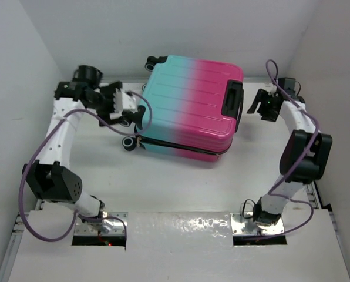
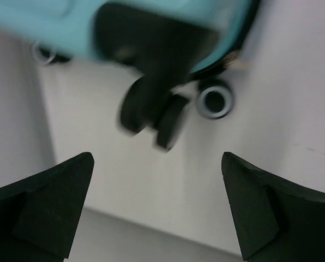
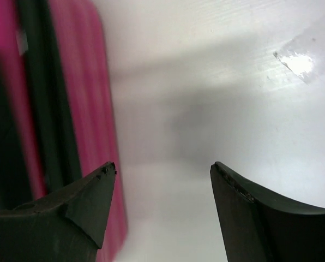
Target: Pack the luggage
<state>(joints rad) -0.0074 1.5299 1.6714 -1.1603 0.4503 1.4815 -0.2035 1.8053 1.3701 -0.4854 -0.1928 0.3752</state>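
The luggage lies flat and closed at the back of the table, turquoise on its left half, pink on its right, with a black handle on the pink end. My left gripper is open beside its wheeled left end. In the left wrist view the left gripper holds nothing, with a blurred black wheel and the turquoise shell just ahead of it. My right gripper is open a short way off the pink end. In the right wrist view the right gripper is empty, with the pink side to its left.
White walls enclose the table on the left, back and right. The suitcase wheels stick out at its left corners. Both arm bases sit at the near edge.
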